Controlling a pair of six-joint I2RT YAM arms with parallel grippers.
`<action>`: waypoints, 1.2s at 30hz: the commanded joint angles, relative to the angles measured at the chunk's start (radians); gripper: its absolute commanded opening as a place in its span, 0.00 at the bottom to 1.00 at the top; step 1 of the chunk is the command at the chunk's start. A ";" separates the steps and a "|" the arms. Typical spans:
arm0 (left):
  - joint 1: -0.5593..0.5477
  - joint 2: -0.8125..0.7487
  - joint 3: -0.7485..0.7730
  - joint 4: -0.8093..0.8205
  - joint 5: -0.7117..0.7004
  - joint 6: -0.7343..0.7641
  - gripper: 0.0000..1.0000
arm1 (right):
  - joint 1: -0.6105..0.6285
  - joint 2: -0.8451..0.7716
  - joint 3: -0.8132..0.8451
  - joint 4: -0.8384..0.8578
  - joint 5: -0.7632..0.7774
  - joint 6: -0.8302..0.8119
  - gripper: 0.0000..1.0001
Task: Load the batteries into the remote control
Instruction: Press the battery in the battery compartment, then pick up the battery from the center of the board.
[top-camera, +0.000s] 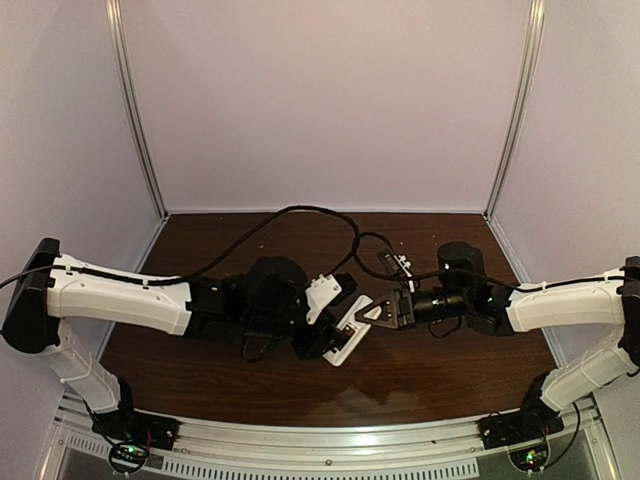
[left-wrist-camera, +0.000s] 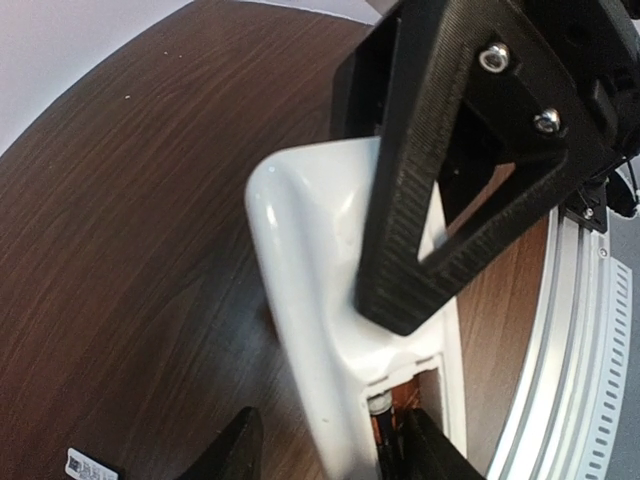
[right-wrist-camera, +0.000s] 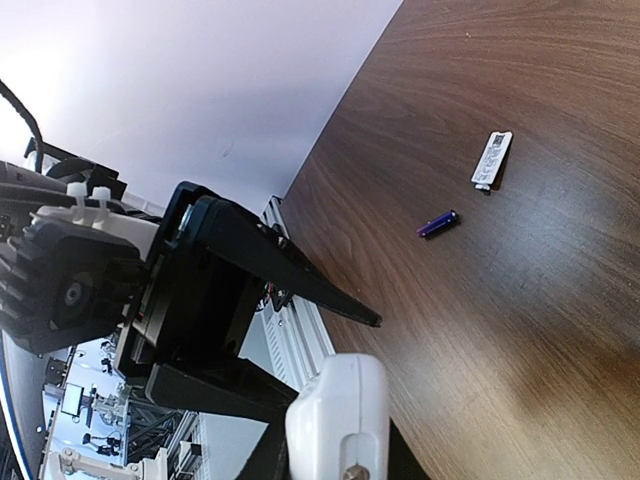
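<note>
The remote control (left-wrist-camera: 300, 280), a small white elongated plastic handset, sits between my two arms over the middle of the dark brown wood-grain worktop (top-camera: 440, 380), toward its near edge. My right gripper (top-camera: 370, 312) is clamped on it: one black triangular finger lies across its back, and in my right wrist view my fingers flank its rounded end. My left gripper (left-wrist-camera: 330, 420) straddles the other end with its jaws apart. One finger is close against the remote's edge, the other stands clear with worktop showing between. The recessed battery bay (left-wrist-camera: 400, 400) is uncovered there, and I cannot tell what is inside. Well apart on the worktop lies a small white rectangular plastic piece (right-wrist-camera: 492, 160). Near it lies one slim bluish-purple battery (right-wrist-camera: 438, 224).
</note>
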 joint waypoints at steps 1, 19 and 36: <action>0.016 0.008 0.035 -0.055 -0.078 -0.019 0.53 | -0.005 -0.028 -0.023 0.082 -0.014 0.021 0.00; 0.102 -0.276 -0.127 -0.074 0.022 -0.116 0.83 | -0.104 -0.100 -0.123 0.161 -0.118 -0.128 0.00; 0.245 -0.027 0.039 -0.616 -0.027 -0.205 0.53 | -0.104 -0.207 -0.072 -0.162 -0.042 -0.338 0.00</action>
